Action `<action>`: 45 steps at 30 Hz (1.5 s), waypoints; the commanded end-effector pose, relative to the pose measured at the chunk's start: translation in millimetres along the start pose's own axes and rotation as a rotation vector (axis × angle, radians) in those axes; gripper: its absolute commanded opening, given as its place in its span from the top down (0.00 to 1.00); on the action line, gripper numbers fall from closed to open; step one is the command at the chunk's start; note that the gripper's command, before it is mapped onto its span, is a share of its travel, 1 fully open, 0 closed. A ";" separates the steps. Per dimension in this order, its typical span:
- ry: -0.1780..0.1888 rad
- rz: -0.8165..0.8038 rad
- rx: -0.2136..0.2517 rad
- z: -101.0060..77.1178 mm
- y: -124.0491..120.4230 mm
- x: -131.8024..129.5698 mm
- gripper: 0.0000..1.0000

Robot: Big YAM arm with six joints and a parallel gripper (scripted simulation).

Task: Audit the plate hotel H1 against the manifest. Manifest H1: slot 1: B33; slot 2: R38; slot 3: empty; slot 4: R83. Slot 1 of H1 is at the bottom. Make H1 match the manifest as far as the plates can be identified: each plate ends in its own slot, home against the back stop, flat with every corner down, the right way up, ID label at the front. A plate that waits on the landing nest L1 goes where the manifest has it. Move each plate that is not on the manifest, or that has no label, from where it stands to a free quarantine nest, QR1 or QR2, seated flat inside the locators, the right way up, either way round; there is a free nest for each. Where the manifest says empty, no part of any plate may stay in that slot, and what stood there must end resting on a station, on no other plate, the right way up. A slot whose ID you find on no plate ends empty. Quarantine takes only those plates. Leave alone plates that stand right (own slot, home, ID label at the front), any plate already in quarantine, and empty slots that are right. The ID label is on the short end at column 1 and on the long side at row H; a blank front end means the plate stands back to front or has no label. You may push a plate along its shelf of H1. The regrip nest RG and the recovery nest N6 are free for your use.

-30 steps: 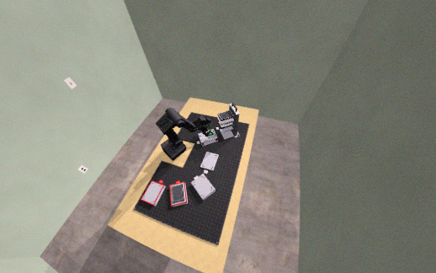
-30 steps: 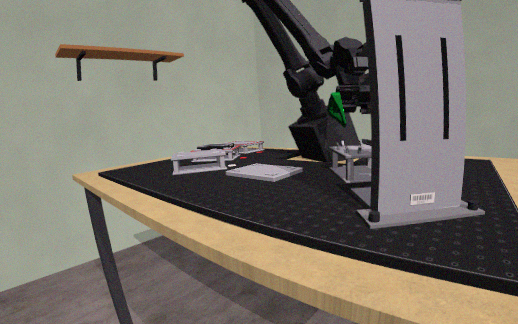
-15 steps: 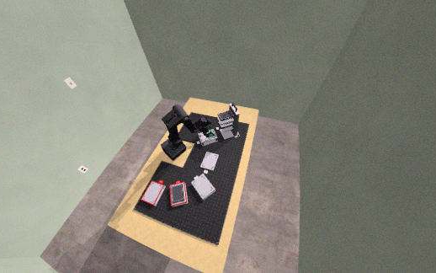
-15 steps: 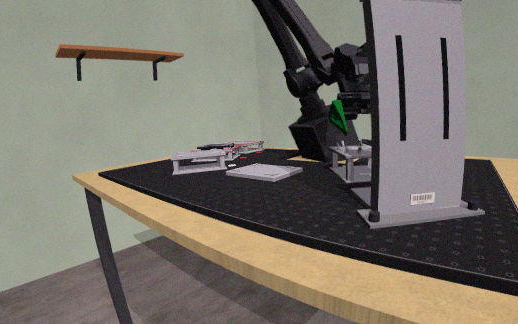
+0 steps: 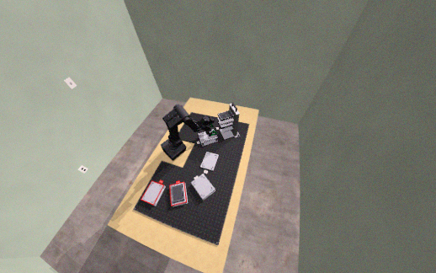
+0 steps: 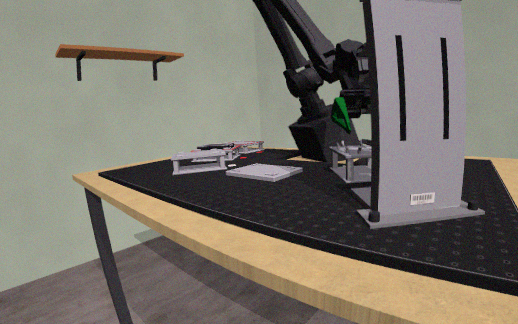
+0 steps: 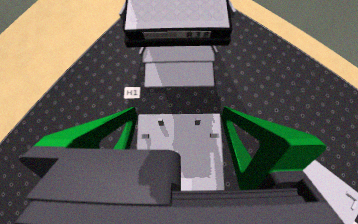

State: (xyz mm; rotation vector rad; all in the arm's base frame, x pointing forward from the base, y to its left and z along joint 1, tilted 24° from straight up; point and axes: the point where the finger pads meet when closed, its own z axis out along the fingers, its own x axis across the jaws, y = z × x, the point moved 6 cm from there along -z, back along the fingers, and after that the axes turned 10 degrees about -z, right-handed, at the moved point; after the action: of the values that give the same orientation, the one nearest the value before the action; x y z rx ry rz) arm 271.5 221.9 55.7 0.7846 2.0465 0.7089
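Note:
The plate hotel H1 (image 5: 228,118) stands at the far end of the black mat; the exterior view shows its grey back panel (image 6: 416,110). In the wrist view a dark plate with a grey top (image 7: 176,20) sits in a hotel slot, with a label strip (image 7: 177,35) on its front end that is too small to read. A grey shelf (image 7: 179,67) lies below it, beside the H1 tag (image 7: 132,92). My gripper (image 7: 179,111) is open and empty, its green fingers hovering on either side of an empty grey nest (image 7: 180,145) in front of the hotel. It also shows in the top view (image 5: 209,131).
Two red-edged quarantine nests lie at the near left: one (image 5: 153,192) looks empty and the other (image 5: 178,194) holds a dark plate. A raised grey nest (image 5: 203,186) and a flat grey nest (image 5: 210,161) sit mid-mat. Another grey nest corner (image 7: 335,192) is at my right.

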 end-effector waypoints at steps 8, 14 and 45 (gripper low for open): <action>-0.002 0.001 -0.011 3.5 6.7 0.4 0.00; -0.002 0.001 -0.011 3.5 6.7 0.4 0.00; -0.002 0.001 -0.011 3.5 6.7 0.4 0.00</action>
State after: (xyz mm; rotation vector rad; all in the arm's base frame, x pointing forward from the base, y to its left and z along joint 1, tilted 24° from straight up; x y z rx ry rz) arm 272.4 221.3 54.9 0.7842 2.0484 0.7019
